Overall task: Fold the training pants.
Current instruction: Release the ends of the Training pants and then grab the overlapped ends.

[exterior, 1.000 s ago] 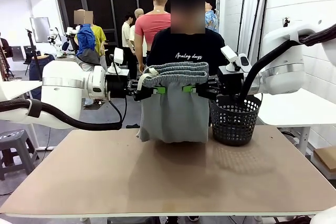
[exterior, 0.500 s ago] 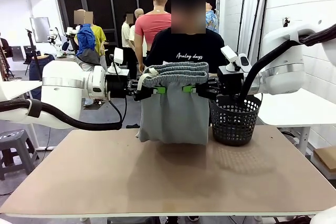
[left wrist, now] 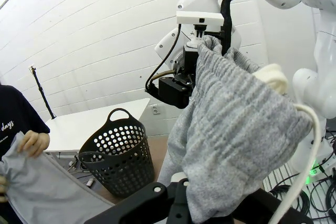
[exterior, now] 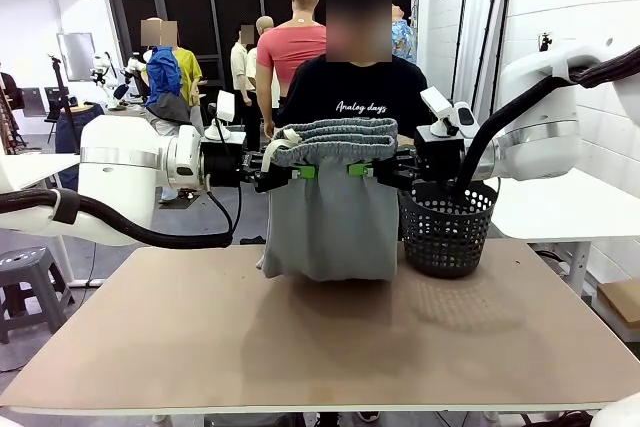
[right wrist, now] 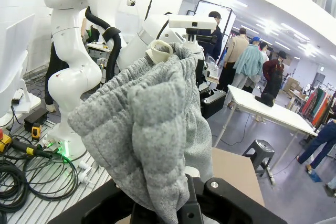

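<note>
Your left tool (exterior: 305, 172) and right tool (exterior: 359, 170) both pinching training pants (exterior: 330, 232) waistband; pants hanging over tabletop (exterior: 320, 347) at 12 o'clock, basket (exterior: 446, 232) at 3 o'clock of pants.

The training pants (exterior: 330, 222) are light grey, with a speckled knit look at the waistband (seen up close from the wrists). Their drawstring (left wrist: 272, 76) is white. The left end effector (exterior: 303, 172) and right end effector (exterior: 360, 170) are black with bits of green. The basket (exterior: 447, 237) is black with round holes. The tabletop (exterior: 320, 347) is plain light brown.
</note>
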